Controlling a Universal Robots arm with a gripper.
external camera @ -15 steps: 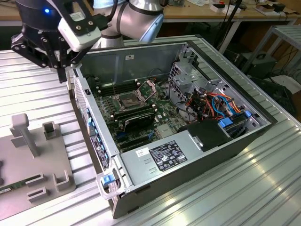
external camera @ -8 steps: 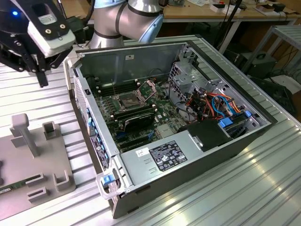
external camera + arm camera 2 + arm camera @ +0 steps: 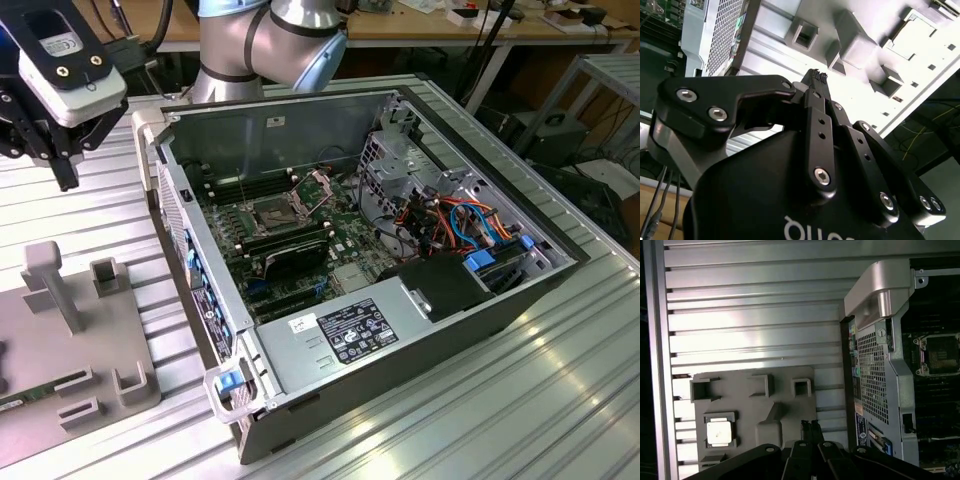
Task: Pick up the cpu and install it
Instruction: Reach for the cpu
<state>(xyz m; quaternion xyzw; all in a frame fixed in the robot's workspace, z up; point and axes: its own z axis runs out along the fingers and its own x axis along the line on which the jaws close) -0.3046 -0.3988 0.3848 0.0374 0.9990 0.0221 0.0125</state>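
Note:
The cpu [image 3: 719, 432], a small square chip with a dull silver top, lies flat in a pocket of the grey fixture plate [image 3: 785, 390] in the first wrist view. My gripper [image 3: 811, 426] hovers above that plate, off to one side of the cpu and not touching it. Its black fingers are shut together with nothing between them, as the second wrist view also shows for the gripper [image 3: 815, 76]. In the exterior view the gripper [image 3: 62, 160] hangs high at the left, above the fixture plate [image 3: 90, 360]. The open socket [image 3: 272, 213] sits on the motherboard inside the computer case [image 3: 400, 330].
The open computer case stands on a ribbed aluminium table [image 3: 520, 400], with a drive cage and coloured cables [image 3: 460, 215] on the exterior view's right. The fixture plate carries upright grey holders [image 3: 48, 285] and a green memory stick [image 3: 22, 400]. The arm's base [image 3: 270, 45] stands behind the case.

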